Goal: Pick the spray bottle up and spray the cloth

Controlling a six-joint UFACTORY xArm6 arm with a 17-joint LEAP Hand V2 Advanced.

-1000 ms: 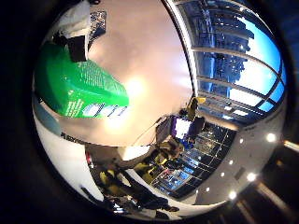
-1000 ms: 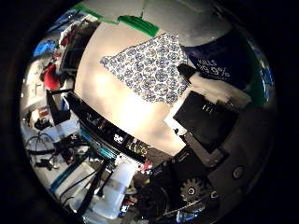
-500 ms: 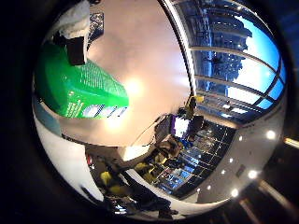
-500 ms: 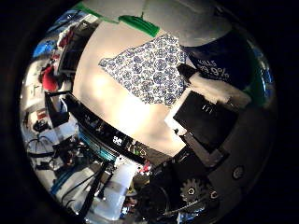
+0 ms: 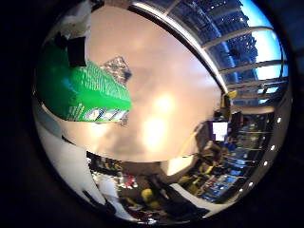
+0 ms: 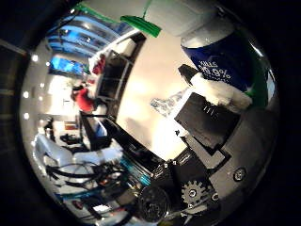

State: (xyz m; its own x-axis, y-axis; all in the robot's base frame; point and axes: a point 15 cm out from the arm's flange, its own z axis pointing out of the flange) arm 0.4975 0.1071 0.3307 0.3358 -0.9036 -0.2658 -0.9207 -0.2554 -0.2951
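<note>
The spray bottle fills much of both palm views, close against the palm. The little finger side view shows its green body. The thumb side view shows its blue-and-white label and green top parts. My right hand has white and black fingers curled across the bottle. The blue-and-white patterned cloth lies on the tan table beside the bottle. In the thumb side view a part of the cloth peeks out next to the fingers.
The tan table top spreads out below the hand. Beyond its edge stand dark monitors and cluttered desks. Large windows line the far side of the room.
Both whole pictures have swung, so the hand has turned with the bottle in it. The cloth now shows far smaller in the thumb side view and larger in the little finger side view.
</note>
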